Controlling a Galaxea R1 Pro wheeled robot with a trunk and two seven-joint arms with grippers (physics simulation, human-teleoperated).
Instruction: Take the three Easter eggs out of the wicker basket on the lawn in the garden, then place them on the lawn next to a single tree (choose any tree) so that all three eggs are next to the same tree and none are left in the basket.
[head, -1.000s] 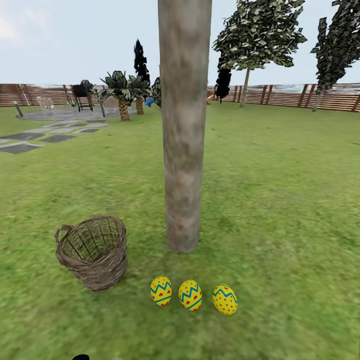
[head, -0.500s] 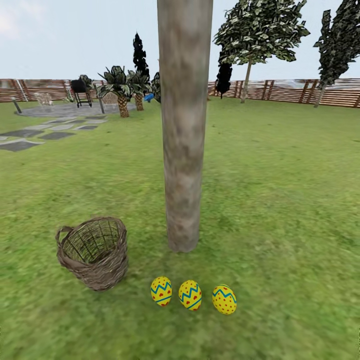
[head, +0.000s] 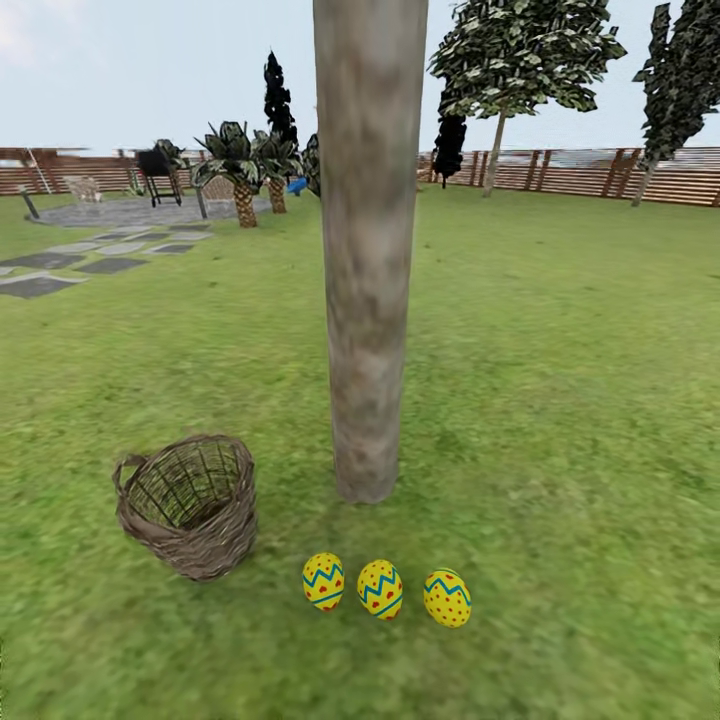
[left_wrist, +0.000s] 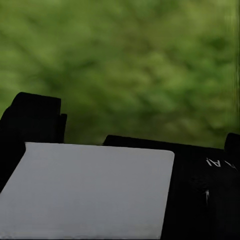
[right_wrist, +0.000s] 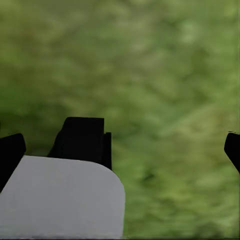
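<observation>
Upper left, a grey paved patio (head: 120, 212) and stepping stones (head: 95, 262) are backed by a slatted wooden fence (head: 570, 172) under pale sky.

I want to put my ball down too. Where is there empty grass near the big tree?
Bare lawn stretches wide beside the tree, on the side away from the wicker basket. It is crowded in front of the trunk, where three Easter eggs lie in a row, with the basket close by.
</observation>
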